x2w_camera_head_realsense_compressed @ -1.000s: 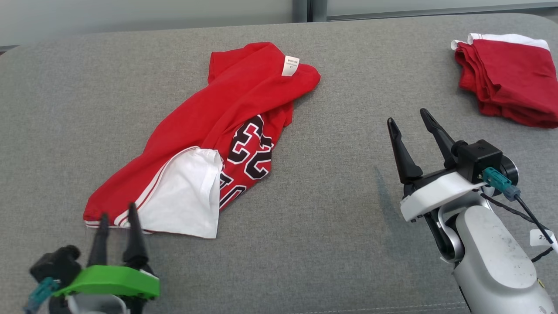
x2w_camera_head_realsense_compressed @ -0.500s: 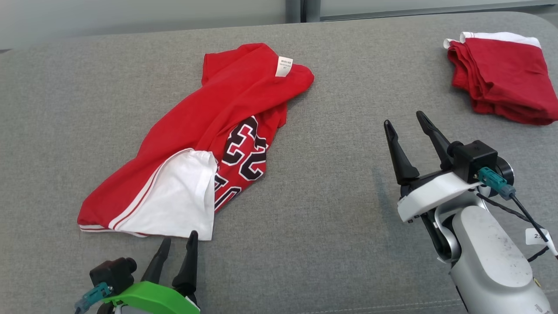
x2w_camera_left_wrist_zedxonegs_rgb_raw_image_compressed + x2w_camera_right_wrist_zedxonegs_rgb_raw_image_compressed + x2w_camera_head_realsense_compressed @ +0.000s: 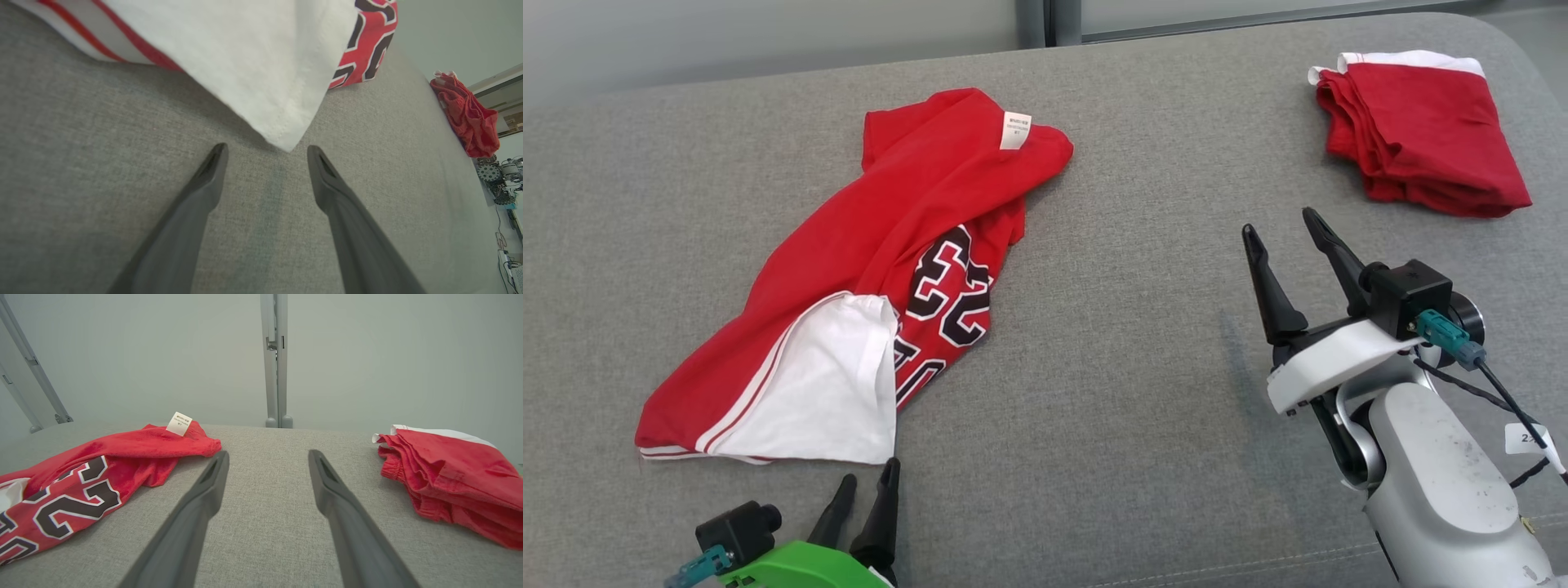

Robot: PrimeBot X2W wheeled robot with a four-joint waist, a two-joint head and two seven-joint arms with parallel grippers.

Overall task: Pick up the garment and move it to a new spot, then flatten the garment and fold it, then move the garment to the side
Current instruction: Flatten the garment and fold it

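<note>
On the grey cushion [image 3: 1111, 392], the crumpled red garment [image 3: 874, 245] lies left of the middle. The left gripper [image 3: 870, 472] sits just below its white corner, fingers apart, likely lined up to pinch that corner. The right gripper [image 3: 1280, 220] hangs open, well apart. A folded red pile [image 3: 1421, 139] lies far right; nothing blocks the way.

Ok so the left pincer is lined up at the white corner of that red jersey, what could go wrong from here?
The open left pincer sits just short of the white corner of the crumpled red jersey with black numbers; closing now might grab nothing, or one thin layer.
The jersey lies twisted and overlapped, so lifting by one corner could leave it bunched.
The folded red garment lies far right; a careless placement could disturb it.
</note>
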